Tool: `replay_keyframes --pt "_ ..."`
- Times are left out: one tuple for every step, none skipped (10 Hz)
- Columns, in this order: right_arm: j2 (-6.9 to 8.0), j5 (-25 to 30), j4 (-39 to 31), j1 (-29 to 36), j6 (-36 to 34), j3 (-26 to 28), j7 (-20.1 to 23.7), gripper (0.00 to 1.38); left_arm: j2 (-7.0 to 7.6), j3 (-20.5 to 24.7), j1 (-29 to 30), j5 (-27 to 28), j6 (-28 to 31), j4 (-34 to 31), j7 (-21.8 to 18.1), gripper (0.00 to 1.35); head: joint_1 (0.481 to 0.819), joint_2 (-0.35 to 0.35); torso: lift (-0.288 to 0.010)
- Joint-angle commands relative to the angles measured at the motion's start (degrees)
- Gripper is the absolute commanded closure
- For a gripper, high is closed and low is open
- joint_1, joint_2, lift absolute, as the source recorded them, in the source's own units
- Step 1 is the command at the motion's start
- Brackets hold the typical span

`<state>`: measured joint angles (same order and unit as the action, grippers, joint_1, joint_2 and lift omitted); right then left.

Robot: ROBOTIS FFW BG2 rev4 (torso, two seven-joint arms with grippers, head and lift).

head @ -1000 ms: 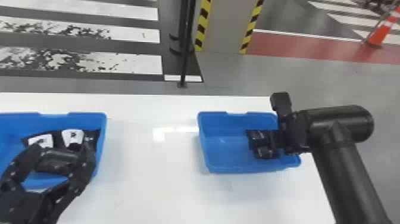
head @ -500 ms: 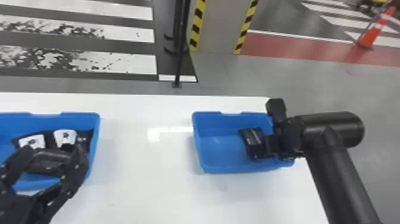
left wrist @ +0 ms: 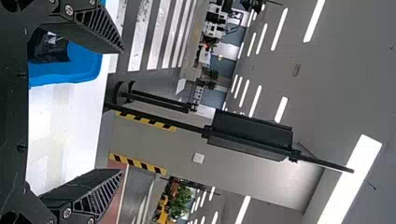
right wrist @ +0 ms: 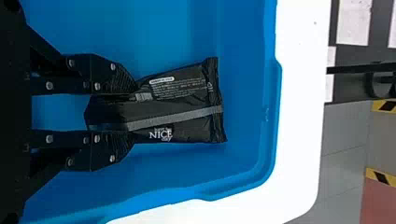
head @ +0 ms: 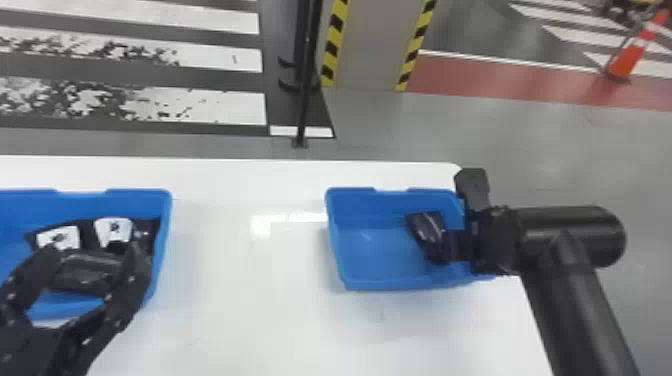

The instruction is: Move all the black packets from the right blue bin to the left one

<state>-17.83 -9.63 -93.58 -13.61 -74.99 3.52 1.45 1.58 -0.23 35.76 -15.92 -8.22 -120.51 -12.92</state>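
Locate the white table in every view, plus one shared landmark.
Head view: white table under the left blue bin and right blue bin.
Left wrist view: table beside the left blue bin.
Right wrist view: table past the right blue bin's rim.
Shared landmark: yellow-and-black striping.

White lettering (right wrist: 161, 134) and a label (right wrist: 162, 80) mark the black packet (right wrist: 187, 123).

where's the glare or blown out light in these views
Head view: a bright reflection sits on the white table between the two blue bins; left wrist view: the ceiling lights are burnt to pure white; right wrist view: the table washes out to nearly flat white.
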Motion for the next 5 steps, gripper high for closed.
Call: replay_keyframes --pt "0.43 -0.99 -4.64 4.18 7.77 0.02 0.31 1.17 0.00 0.00 -0.04 -0.08 -0.36 0.20 0.00 0.13 0.695 -0.236 -0.140" --pt "0.87 -2.25 -8.16 7.28 12.98 0.14 1.28 1.17 -0.26 0.34 -0.04 -0.19 -1.34 0.20 0.00 0.13 0.695 -0.220 -0.140" --pt "1.04 -5.22 -11.25 9.95 17.20 0.02 2.86 1.17 -0.44 0.68 0.10 -0.08 -2.47 0.20 0.00 0.13 0.695 -0.196 -0.140" --pt "1.48 -7.28 -13.78 11.92 21.98 0.02 5.14 1.17 -0.44 0.80 0.10 -0.08 -3.17 0.34 0.00 0.13 0.695 -0.159 -0.140" --pt "1.57 -10.59 -14.20 12.76 27.88 -0.09 9.80 1.17 -0.44 0.57 -0.04 -0.08 -3.59 0.48 0.00 0.13 0.695 -0.136 -0.140"
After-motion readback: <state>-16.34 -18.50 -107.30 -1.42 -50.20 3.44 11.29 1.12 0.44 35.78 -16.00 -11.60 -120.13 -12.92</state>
